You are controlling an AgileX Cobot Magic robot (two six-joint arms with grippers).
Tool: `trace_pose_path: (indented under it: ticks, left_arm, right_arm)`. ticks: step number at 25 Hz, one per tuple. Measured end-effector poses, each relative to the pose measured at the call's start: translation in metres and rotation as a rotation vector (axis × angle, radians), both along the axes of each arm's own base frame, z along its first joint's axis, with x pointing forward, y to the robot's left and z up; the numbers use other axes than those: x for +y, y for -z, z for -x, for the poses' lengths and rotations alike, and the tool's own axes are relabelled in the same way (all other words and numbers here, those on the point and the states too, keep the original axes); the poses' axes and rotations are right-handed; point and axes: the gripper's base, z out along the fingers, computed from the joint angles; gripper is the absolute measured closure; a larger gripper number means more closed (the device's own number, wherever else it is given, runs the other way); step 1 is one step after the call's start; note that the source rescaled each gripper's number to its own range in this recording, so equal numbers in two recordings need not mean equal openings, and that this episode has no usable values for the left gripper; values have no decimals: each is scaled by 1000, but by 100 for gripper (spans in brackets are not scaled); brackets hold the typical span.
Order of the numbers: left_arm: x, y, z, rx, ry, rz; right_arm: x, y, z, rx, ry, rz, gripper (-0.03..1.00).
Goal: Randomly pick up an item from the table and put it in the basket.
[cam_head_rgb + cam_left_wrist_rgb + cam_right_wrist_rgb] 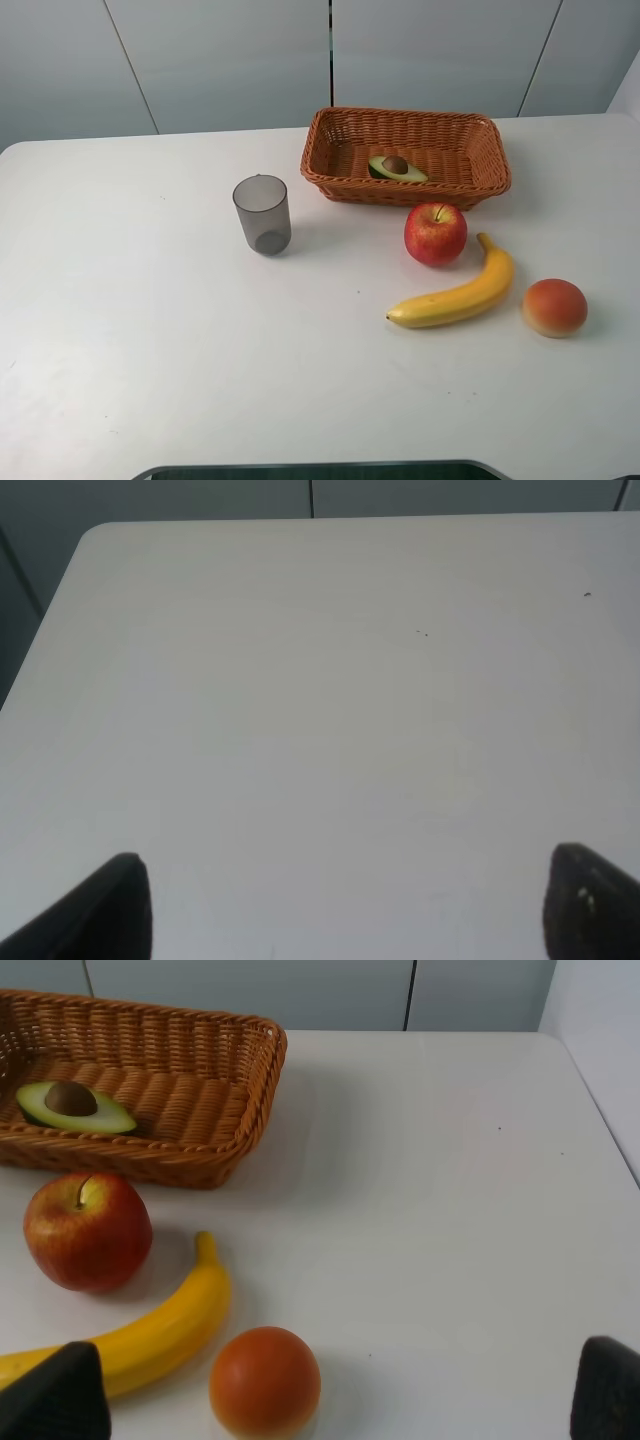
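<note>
Left gripper (345,910): two dark fingertips (110,905) sit far apart at opposite edges of the left wrist view, jaws spread wide, holding nothing, above bare white tabletop (320,710). Neither gripper appears in the exterior high view.

Tabletop (150,350): smooth, matte white, flat, with a rounded corner at 10 o'clock.

Cup (262,214): grey, translucent, tapered cylinder, upright, standing at about 9 o'clock from the basket and well apart from the fruit.

Basket (490,160): rectangular, orange-brown woven wicker, shallow with flared sides, at 12 o'clock on the tabletop. The avocado half (396,168) lies inside it on the basket floor, cut face up, showing dark green skin, pale yellow-green flesh and a round brown pit; it is nearer the front wall.

Apple (435,233): red with yellow streaks, glossy, round, stem hollow up, just beside the basket's front wall at its 6 o'clock.

Banana (455,297): yellow, smooth, curved, lying at 6 o'clock from the apple, its stem end pointing toward 1 o'clock.

Orange-red round fruit (555,307): matte skin shading from red to yellow, just beside the banana at its 3 o'clock, not touching it.

Right gripper (345,1400): dark fingertips (60,1395) appear only at the two far corners of the right wrist view, jaws wide apart and empty, above the tabletop near the banana and the orange-red round fruit (265,1382).
</note>
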Motion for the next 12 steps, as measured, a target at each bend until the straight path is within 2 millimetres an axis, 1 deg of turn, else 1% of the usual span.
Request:
trace_pose_path:
  ticks: [12]
  left_arm:
    - [0,0,0,0,0,0]
  right_arm:
    - [0,0,0,0,0,0,-3]
